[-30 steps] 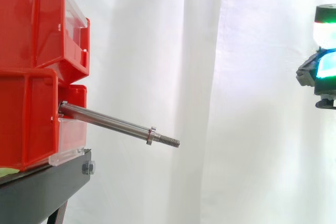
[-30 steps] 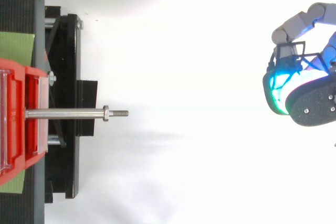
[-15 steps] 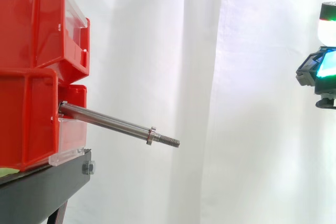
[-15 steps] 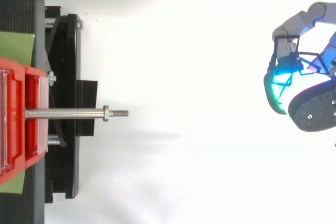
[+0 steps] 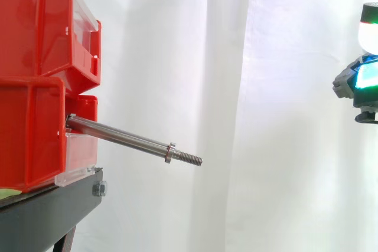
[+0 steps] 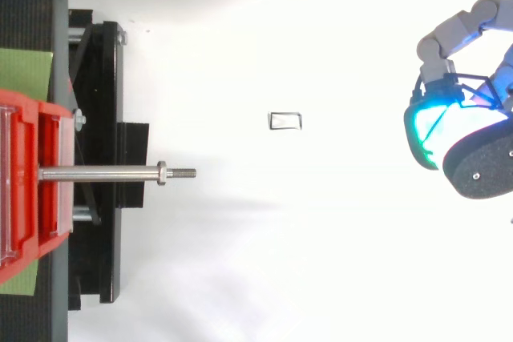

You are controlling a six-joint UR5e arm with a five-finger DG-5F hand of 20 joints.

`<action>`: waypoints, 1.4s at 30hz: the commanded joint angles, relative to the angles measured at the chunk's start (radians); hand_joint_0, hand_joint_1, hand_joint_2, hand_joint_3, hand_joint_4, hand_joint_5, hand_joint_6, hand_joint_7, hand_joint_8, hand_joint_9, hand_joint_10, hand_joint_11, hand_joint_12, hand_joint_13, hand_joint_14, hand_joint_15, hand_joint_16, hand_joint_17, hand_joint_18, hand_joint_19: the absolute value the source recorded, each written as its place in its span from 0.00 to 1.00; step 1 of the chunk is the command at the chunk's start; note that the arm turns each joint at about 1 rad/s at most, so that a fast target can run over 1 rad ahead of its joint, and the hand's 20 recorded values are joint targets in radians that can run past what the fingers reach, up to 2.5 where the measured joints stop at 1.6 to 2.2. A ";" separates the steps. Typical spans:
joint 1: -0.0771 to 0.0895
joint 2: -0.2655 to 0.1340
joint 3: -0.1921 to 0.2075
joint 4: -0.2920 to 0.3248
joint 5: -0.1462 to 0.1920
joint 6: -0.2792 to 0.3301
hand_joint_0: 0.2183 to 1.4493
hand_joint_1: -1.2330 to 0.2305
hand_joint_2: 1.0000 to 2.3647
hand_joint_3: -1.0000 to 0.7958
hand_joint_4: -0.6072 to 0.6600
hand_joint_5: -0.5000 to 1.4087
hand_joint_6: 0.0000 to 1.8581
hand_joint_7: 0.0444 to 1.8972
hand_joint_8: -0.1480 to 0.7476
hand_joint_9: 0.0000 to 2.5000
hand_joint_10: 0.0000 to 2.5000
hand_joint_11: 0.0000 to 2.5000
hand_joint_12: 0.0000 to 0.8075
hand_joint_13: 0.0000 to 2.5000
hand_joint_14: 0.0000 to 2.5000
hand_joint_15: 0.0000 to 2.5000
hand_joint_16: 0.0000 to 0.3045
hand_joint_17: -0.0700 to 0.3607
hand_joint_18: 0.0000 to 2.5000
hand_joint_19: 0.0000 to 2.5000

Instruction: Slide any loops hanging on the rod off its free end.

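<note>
A bare steel rod [image 5: 124, 138] sticks out from the red bins [image 5: 35, 81] and slopes down to the right, ending in a nut and a threaded tip. Nothing hangs on it. In the top view the rod [image 6: 100, 173] points right, and a small dark-edged rectangular loop [image 6: 284, 121] lies apart from it, past its tip and a little toward the top edge. The hand [image 6: 469, 150] is far to the right, well clear of both, its fingers loosely bent with nothing between them. In the side view the hand [image 5: 361, 81] sits at the right edge, above the rod's height.
The red bins are stacked on a black stand [image 5: 47, 210] at the left, with a green patch [image 6: 24, 74] beside them. A white curtain hangs behind. Open white space separates the rod's tip from the hand.
The small rectangular loop has appeared in the top view between the rod's tip and the hand. The hand's upper finger has lifted slightly; the hand stays at the right.
</note>
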 commanded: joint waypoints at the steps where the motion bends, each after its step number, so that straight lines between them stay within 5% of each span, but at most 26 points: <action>1: 0.000 0.000 -0.001 0.000 0.000 0.000 0.18 0.44 0.00 0.28 0.53 0.22 0.43 0.66 0.41 0.43 0.01 0.13 0.34 0.39 0.00 0.08 0.15 0.41 0.38 0.20; 28: -0.002 -0.001 -0.001 0.026 0.005 0.003 0.19 0.42 0.00 0.28 0.54 0.21 0.43 0.66 0.41 0.42 0.01 0.13 0.33 0.39 0.00 0.08 0.15 0.40 0.38 0.20; 37: 0.000 -0.003 -0.009 0.106 0.055 0.006 0.20 0.41 0.00 0.28 0.55 0.21 0.43 0.66 0.41 0.42 0.00 0.13 0.33 0.39 0.00 0.08 0.15 0.40 0.37 0.20; 42: 0.003 -0.003 -0.064 0.182 0.066 0.025 0.20 0.41 0.00 0.28 0.55 0.21 0.43 0.66 0.41 0.42 0.00 0.13 0.33 0.39 0.00 0.09 0.15 0.39 0.37 0.21</action>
